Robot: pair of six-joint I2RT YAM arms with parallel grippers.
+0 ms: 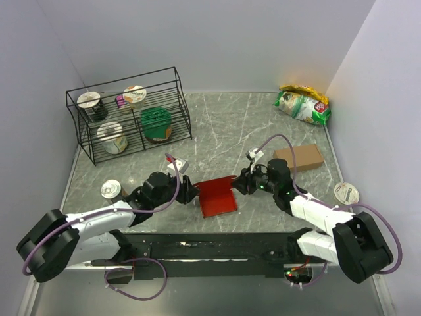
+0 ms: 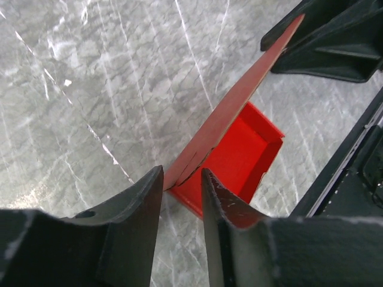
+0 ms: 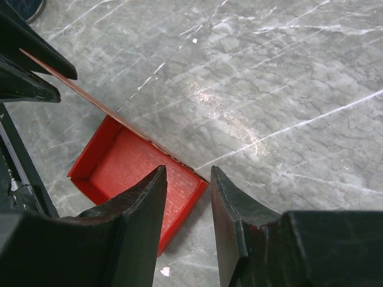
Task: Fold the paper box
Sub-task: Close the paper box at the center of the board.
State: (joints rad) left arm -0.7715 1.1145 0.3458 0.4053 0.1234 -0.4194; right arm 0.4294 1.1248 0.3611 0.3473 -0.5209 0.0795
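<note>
**Paper box with its flap raised between two opposed end effectors**

The paper box (image 1: 217,197) is lying at the near middle of the bench (image 1: 223,125). Its shallow tray (image 3: 137,167) is opening upward, and its flap (image 2: 233,101) is standing steeply along the tray's far edge. The flap's long axis is running left to right, and the tray is extending from it toward the near edge. The left end effector (image 1: 193,192) is bracketing the flap's left end and the right end effector (image 1: 238,184) its right end. Each has its jaws part-open, with a gap showing beside the thin card, so neither is visibly pinching. This opposed placement is probably steadying the flap for turning about its crease. A brown cardboard box (image 1: 299,157) is sitting well apart, to the far right.
</note>
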